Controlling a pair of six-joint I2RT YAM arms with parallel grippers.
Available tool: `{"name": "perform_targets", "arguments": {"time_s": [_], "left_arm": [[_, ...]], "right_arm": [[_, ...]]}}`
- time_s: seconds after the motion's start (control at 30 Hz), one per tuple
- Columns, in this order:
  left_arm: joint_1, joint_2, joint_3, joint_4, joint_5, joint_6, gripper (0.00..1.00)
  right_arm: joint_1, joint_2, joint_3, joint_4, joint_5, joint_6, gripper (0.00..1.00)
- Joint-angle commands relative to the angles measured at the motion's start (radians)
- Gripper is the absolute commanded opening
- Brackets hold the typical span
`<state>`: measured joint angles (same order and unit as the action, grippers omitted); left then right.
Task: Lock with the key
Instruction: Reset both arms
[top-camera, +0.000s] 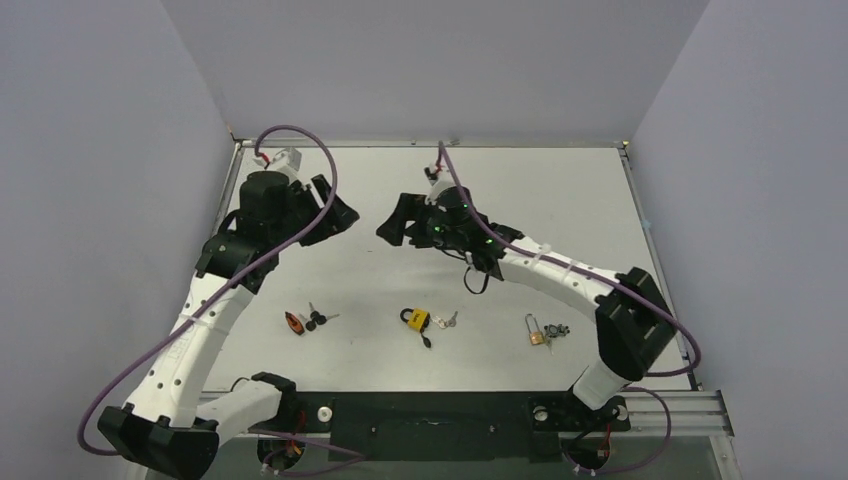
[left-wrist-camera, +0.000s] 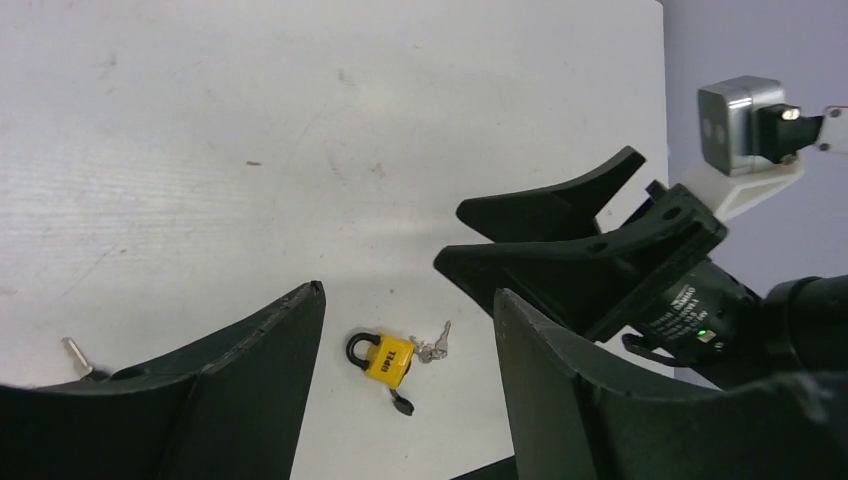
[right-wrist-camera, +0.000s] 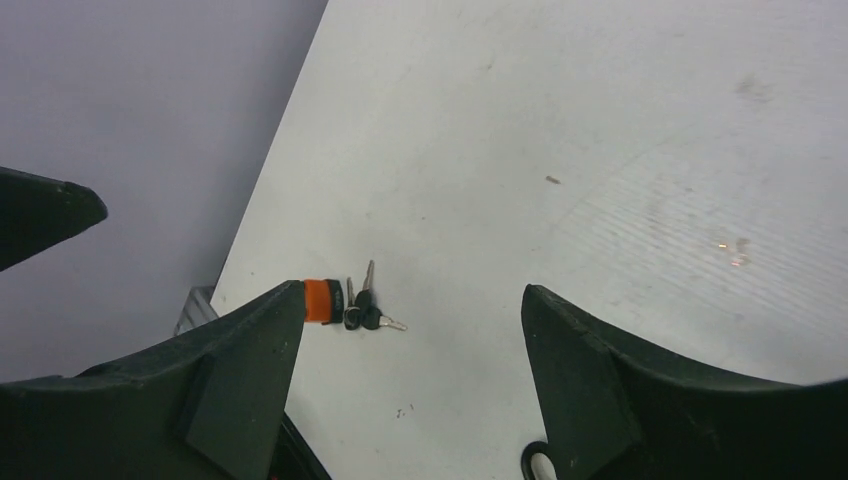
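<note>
Near row on the bench (top-camera: 600, 200), close to the arm bases: orange padlock (top-camera: 295, 321) left, yellow padlock (top-camera: 417, 321) centre, brass padlock (top-camera: 535, 330) right. The sets are well apart. The orange lock's keys (top-camera: 320, 319) and the brass lock's keys (top-camera: 557, 329) lie just beside their locks.

Yellow padlock is my pick for the target, since the left wrist view has it centred in the open gap. It lies flat with a black shackle; can't tell if the shackle is latched. Silver key ring (top-camera: 447, 320) sits just beside the body. Black-headed key (top-camera: 427, 341) is at the keyway end; can't tell if it's seated in the keyway.

Handling, my read:
- **Lock:** small metal body, stiff, dense for its size. Painted faces are probably slick, so it will skate on the bench if nudged.
- **Lock grip:** across the flat sides, below the shackle, leaving the keyway end clear.
- **Key:** thin, lying flat, hard to pinch off the surface. Grab it by the head, not the blade.
- **Key ring:** loose, will swing and snag.

Farther back, raised over mid-bench: left pincer (left-wrist-camera: 408, 295) and right pincer (right-wrist-camera: 412, 290) face each other, near but apart. Both are spread wide, nothing held, well above and behind the locks.
</note>
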<state>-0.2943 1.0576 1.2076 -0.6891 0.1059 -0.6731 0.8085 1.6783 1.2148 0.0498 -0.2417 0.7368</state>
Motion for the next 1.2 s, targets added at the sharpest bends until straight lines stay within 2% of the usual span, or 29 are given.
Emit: {"name": "perform_targets", "arguments": {"time_s": [0.0, 0.1, 0.27, 0.47, 0.67, 1.17], "left_arm": [[-0.118, 0.053, 0.092, 0.115, -0.088, 0.045, 0.6], [-0.205, 0.111, 0.145, 0.13, -0.123, 0.088, 0.61], [-0.3, 0.176, 0.189, 0.179, -0.129, 0.14, 0.61], [-0.312, 0.191, 0.184, 0.22, -0.111, 0.177, 0.62], [-0.311, 0.161, 0.174, 0.213, -0.159, 0.215, 0.62], [-0.309, 0.155, 0.166, 0.204, -0.191, 0.221, 0.62]], "right_arm": [[-0.059, -0.214, -0.089, -0.006, 0.092, -0.039, 0.75], [-0.113, -0.327, -0.148, -0.04, 0.157, -0.051, 0.76], [-0.128, -0.522, -0.174, -0.159, 0.286, -0.077, 0.78], [-0.134, -0.667, -0.197, -0.214, 0.4, -0.082, 0.8], [-0.138, -0.707, -0.199, -0.229, 0.441, -0.093, 0.82], [-0.146, -0.64, -0.146, -0.215, 0.412, -0.113, 0.82]]}}
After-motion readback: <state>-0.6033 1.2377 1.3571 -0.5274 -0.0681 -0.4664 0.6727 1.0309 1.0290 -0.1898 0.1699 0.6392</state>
